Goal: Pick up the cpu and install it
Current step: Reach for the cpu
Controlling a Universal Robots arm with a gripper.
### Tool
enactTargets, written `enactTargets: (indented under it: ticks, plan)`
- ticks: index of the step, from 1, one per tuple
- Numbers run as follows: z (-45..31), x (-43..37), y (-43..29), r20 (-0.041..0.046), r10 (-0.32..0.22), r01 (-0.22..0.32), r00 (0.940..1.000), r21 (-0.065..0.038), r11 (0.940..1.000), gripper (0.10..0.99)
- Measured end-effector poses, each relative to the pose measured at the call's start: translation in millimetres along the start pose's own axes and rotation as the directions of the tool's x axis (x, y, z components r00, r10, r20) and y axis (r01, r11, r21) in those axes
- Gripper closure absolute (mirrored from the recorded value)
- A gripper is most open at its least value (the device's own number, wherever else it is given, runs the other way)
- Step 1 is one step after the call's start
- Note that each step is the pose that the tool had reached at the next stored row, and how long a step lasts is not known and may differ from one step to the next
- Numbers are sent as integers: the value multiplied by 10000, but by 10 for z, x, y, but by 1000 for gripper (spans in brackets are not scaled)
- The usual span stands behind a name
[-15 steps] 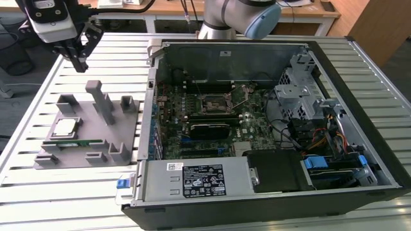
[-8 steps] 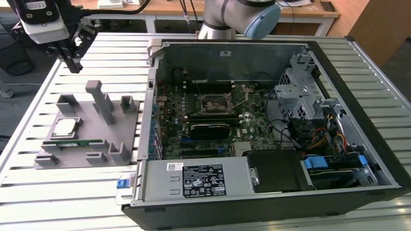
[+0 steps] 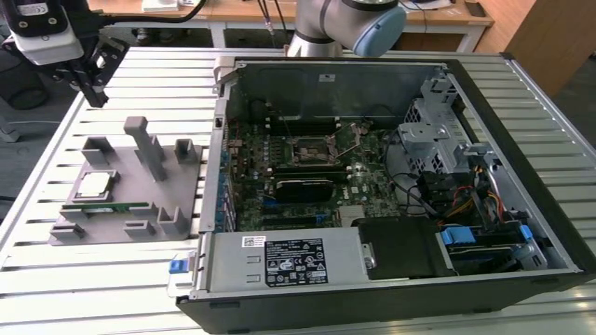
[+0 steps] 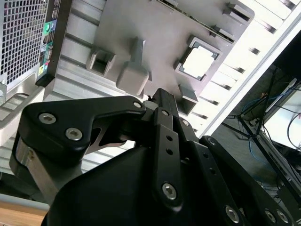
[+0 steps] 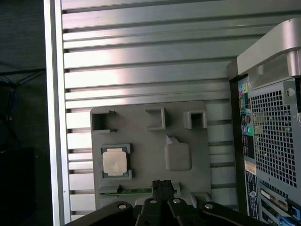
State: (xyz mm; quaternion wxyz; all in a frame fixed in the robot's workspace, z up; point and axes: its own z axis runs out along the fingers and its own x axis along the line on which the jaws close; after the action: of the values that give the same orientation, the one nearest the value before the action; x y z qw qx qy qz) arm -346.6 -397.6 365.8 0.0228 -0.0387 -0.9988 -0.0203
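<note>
1. The gripper point(image 3: 96, 100) hangs over the bench point(image 3: 158, 84), clenched with nothing between its fingers.
2. The cpu point(image 3: 95, 184) lies flat in a pocket of the grey holder point(image 3: 116, 162), apart from the gripper.
3. An open computer case point(image 3: 336, 84) stands just beside the holder, on the exterior view's right.

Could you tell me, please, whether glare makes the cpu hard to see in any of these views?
In the second wrist view the cpu is washed out near white; in the first wrist view a bright band crosses the table, yet the cpu keeps its metal tone; in the exterior view lighting is even and the cpu is pale but distinct.
</note>
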Motion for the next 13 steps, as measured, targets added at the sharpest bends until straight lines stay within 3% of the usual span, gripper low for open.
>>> enactTargets:
  ticks: [13]
  plan:
    - [37,255,-21,-33,1,-1,10000,2,10000,980]
